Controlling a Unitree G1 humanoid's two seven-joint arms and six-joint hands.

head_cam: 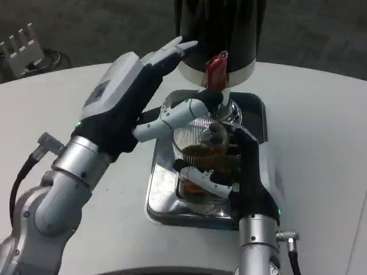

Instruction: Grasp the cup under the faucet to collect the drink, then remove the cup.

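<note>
The right hand (232,166) has its white and black fingers (203,179) wrapped around a ribbed clear cup (200,143), clamped on its near side, while the black palm rises along the cup's 3 o'clock side. The cup is held upright above a shiny metal drip tray (166,197) and holds brown drink in its lower part. Directly at the cup's 12 o'clock, just above its rim, sits the faucet with a red lever (215,69), mounted on the silver base band of a tall black dispenser (221,28). The left hand (129,97) reaches in from 9 o'clock; its fingers are spread apart, the upper ones stretched toward the dispenser's band near the lever, a lower one (172,117) lying across the cup's rim at 10 o'clock, partly hiding the cup from view. Whether that finger touches the rim cannot be told. The tray rests on the white table (321,143), and a white object with slots (22,46) lies at the far 10 o'clock corner.
</note>
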